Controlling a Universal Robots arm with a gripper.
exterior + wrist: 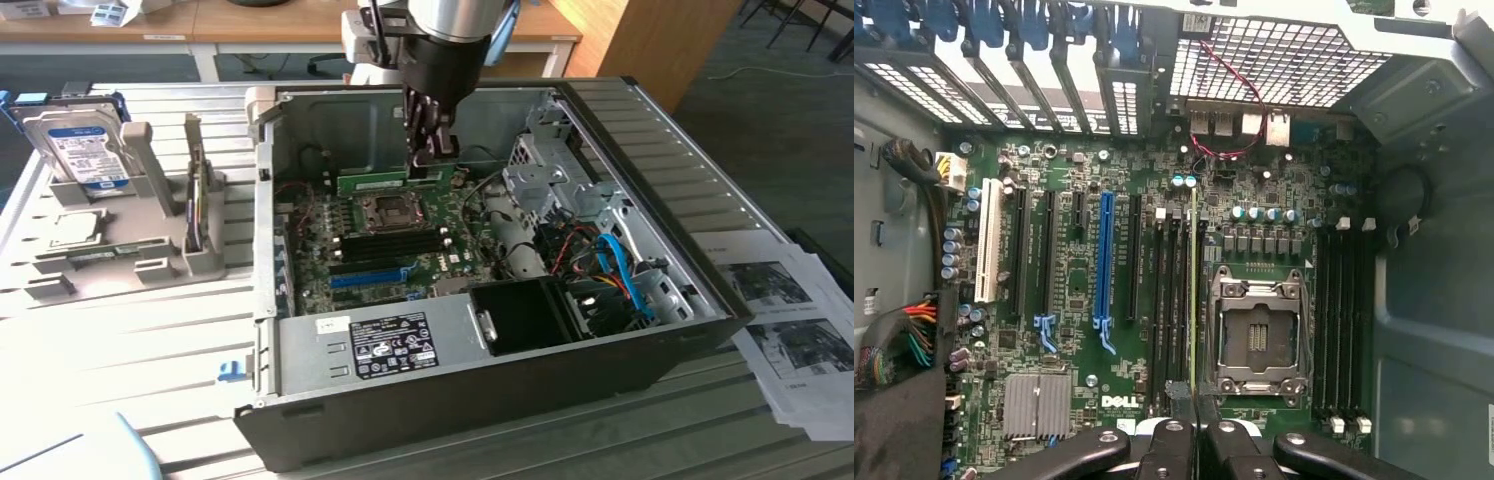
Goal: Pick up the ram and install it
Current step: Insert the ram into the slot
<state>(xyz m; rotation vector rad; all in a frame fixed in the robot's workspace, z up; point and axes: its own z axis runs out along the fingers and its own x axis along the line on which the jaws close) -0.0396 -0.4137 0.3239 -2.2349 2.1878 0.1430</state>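
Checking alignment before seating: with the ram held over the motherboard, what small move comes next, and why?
Probably ease it straight down: the gripper is shut on the ram above the motherboard, and the wrist view shows its edge running along the black memory slots beside the CPU socket.

- A robotics or electronics lab is indicated.
- An open computer case (534,400), its motherboard (400,235) exposed, is laid on a slatted metal table (147,340) under a robot arm (447,35).
- A hard drive (83,150) is stood in a grey fixture (160,215) at the exterior view's left.
- Printed sheets (787,330) are spread at the exterior view's right.
- Wooden desks (267,25) and carpet (787,110) are seen at the far side.
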